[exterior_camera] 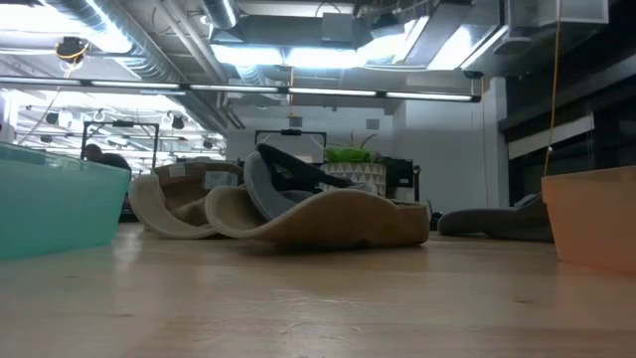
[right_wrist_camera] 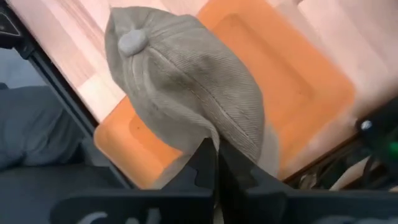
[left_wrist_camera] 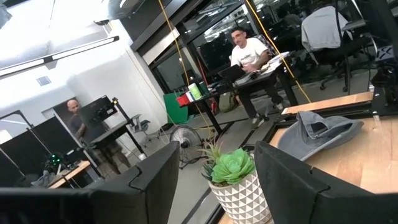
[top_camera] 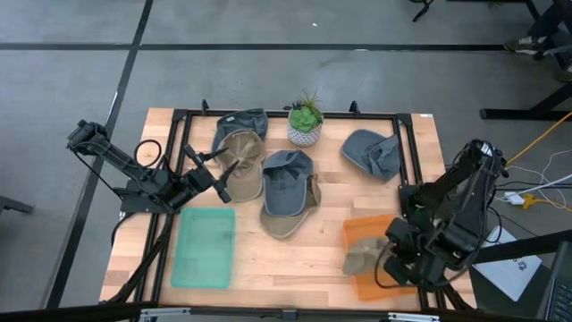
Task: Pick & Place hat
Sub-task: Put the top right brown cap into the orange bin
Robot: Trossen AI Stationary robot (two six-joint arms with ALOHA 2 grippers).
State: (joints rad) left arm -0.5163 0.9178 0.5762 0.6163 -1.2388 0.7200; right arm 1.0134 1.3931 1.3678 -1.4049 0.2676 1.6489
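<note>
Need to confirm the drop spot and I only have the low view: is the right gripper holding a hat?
Observer: Yes. The right gripper is shut on a tan hat, per its wrist view.
Operator: Over which bin?
Observer: The orange bin; the hat hangs over its left edge in the high view.
Operator: Left arm?
Observer: The left gripper is open, beside the hats at the table's middle, holding nothing.
Operator: Green bin loaded?
Observer: The green bin looks empty from above.
</note>
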